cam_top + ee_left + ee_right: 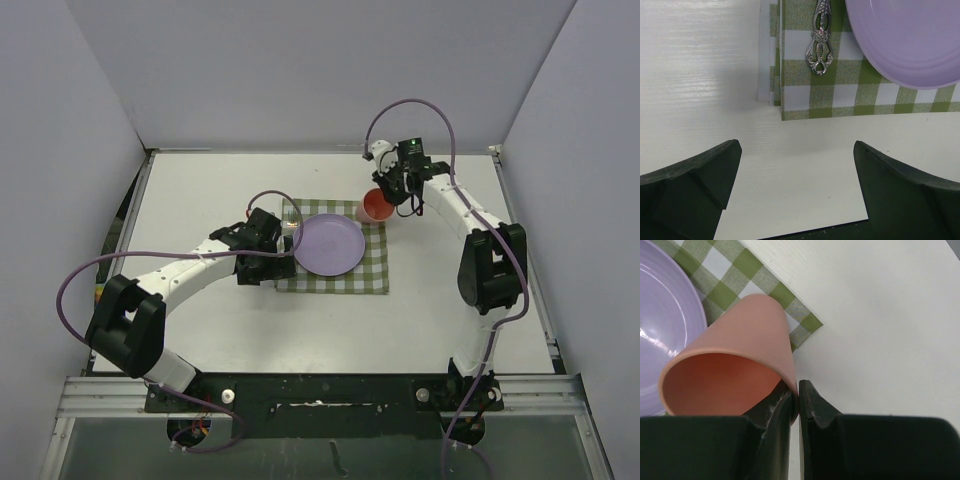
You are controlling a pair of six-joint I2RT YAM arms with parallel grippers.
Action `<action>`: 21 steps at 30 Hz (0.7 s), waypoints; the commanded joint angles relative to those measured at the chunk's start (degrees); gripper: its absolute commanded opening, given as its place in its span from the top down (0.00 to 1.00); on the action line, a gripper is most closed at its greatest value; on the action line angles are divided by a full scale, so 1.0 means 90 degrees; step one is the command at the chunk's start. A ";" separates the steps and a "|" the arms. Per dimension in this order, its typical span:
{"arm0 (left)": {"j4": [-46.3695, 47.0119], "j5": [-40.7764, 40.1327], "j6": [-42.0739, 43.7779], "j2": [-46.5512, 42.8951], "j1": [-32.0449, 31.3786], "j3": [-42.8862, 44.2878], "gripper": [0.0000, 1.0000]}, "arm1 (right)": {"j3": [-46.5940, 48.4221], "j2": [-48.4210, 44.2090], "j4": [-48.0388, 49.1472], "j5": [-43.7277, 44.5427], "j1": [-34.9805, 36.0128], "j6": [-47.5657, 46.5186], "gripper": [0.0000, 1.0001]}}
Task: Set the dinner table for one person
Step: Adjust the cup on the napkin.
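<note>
Black fingers of the right gripper point(795, 390) are pinching the wall of a salmon-pink plastic cup point(730, 355), one inside the rim and one outside, at the far right corner of a green-and-white checked cloth point(747, 262). The left gripper point(795, 150) is hanging wide and empty at the cloth's left edge. On the cloth a round lilac plate point(910, 40) is lying, with an ornate silver cutlery handle point(821, 45) just beside it. The large white dinner table point(200, 190) is carrying all, the cloth near its middle.
</note>
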 commanded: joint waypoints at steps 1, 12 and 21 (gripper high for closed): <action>0.0261 0.0056 0.0023 -0.0099 0.0043 0.0155 0.02 | -0.0030 0.0620 -0.1160 -0.0327 0.0079 0.0178 1.00; 0.0357 0.0073 -0.0004 -0.0045 0.0068 0.0076 0.02 | 0.0158 0.0820 -0.1157 -0.0354 0.0137 0.0184 0.96; 0.0429 0.0104 0.0005 0.0035 0.0087 0.0056 0.02 | 0.0233 0.0923 -0.1097 -0.0214 0.0236 0.0161 0.66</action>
